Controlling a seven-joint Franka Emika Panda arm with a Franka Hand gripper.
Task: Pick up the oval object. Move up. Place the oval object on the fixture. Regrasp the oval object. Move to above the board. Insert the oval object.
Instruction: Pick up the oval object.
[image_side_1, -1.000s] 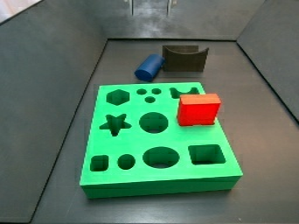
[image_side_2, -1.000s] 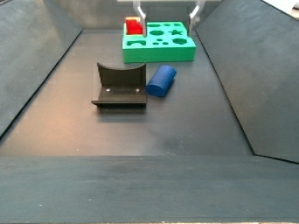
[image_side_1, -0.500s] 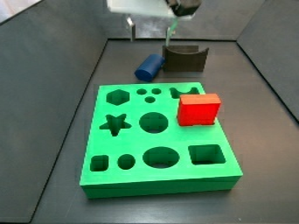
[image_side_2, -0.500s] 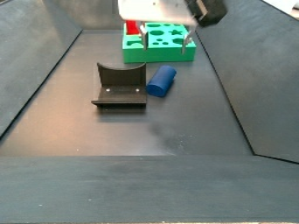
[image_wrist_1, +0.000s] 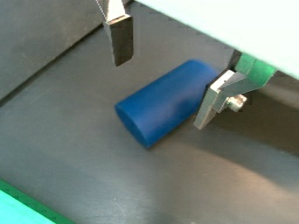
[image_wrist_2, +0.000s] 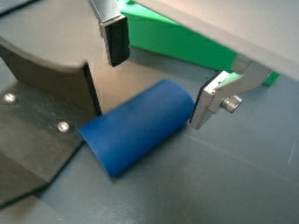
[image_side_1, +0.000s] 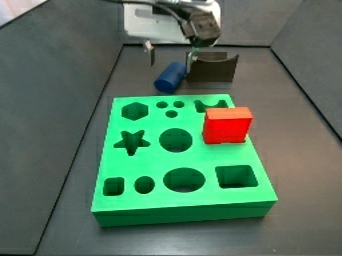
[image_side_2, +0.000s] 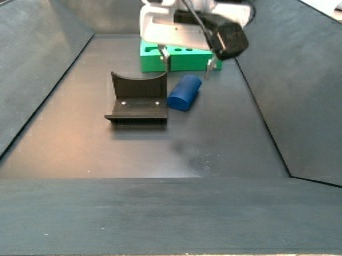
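We hold our pincer (image_wrist_2: 163, 77) released, fingers above the blue oval peg (image_wrist_2: 136, 128), which lies on the worktop (image_wrist_1: 222, 184) beside the fixture (image_wrist_2: 35, 114), ready for grasping

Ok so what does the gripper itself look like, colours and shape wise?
The gripper, above the blue peg, has two flat silver plate fingers faced with dark pads; one shows a small bolt on its outer side. In both side views its body is a boxy white block, with a black rounded part beside it.
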